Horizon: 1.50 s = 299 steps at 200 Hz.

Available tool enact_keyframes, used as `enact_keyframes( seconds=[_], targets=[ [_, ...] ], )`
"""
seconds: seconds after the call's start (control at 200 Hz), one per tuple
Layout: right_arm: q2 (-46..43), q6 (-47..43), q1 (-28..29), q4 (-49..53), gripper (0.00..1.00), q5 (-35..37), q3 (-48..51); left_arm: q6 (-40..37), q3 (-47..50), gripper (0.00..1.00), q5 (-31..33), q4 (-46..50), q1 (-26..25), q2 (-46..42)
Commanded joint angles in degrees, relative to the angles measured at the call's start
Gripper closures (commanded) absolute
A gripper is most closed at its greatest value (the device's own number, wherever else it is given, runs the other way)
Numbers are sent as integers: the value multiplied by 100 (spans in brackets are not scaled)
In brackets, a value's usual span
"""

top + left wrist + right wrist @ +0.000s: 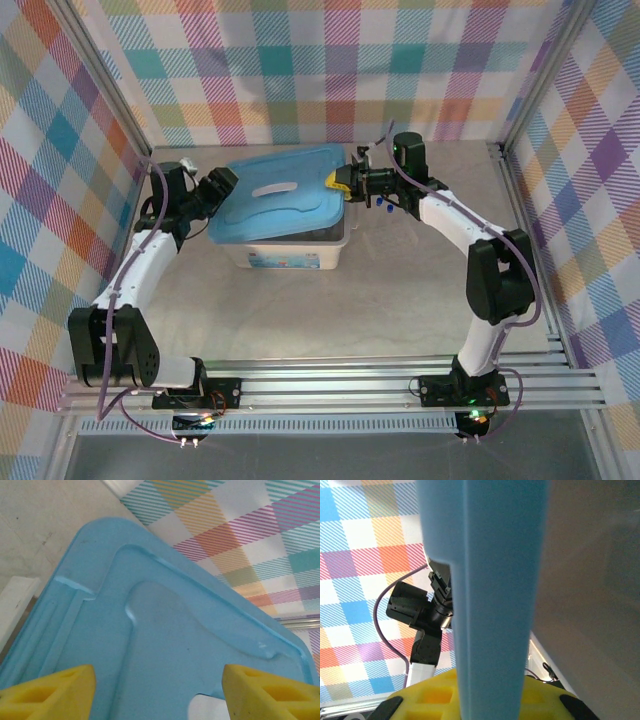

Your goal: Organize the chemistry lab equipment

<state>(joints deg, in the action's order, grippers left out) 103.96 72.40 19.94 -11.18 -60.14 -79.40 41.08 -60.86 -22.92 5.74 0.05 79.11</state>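
Observation:
A flat blue lid [275, 195] lies tilted on top of the translucent plastic box [285, 258]. My right gripper [342, 182] is shut on the lid's right edge; in the right wrist view the lid [495, 580] runs edge-on between the yellow fingers of that gripper [490, 695]. My left gripper [222, 185] is at the lid's left corner, open. In the left wrist view its yellow fingertips [50, 692] stand wide apart over the lid [165, 625]. Two thin tubes with blue caps [383, 205] lie on the table just under the right gripper.
Checkered cloth walls close off the back and both sides of the table. The box stands at the back centre, with bare tabletop [330, 320] in front of it. The left arm [415, 610] appears beyond the lid in the right wrist view.

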Motion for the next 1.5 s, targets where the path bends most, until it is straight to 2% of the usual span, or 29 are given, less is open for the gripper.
enact_keyframes(
  seconds=[0.0,0.515,0.645,0.725,0.845,0.97,1.165,1.335,1.49],
  targets=[
    [62,-66,-68,-192,82,-65,-152,-17,66,33,48,-165,-58,24],
    [-59,-67,-225,-268,75,-37,106,5,135,33,120,-150,-217,383],
    [-108,-144,-235,-166,65,-34,133,40,152,33,121,-172,-277,457],
    [-145,-244,-237,-54,54,-23,105,42,162,33,130,-180,-303,482],
    [-278,-570,-278,509,40,116,31,44,166,33,155,-158,-314,467],
    [-525,-1052,-372,1143,35,278,-76,41,171,33,168,-128,-322,439],
    [-937,-2441,-439,3072,33,1165,-584,35,127,33,169,-104,-322,430],
    [-1235,-2995,-338,3796,31,1884,-800,63,92,33,147,-116,-339,413],
    [-1196,-3502,96,4368,30,2634,-987,54,83,33,148,-103,-370,395]
  ],
)
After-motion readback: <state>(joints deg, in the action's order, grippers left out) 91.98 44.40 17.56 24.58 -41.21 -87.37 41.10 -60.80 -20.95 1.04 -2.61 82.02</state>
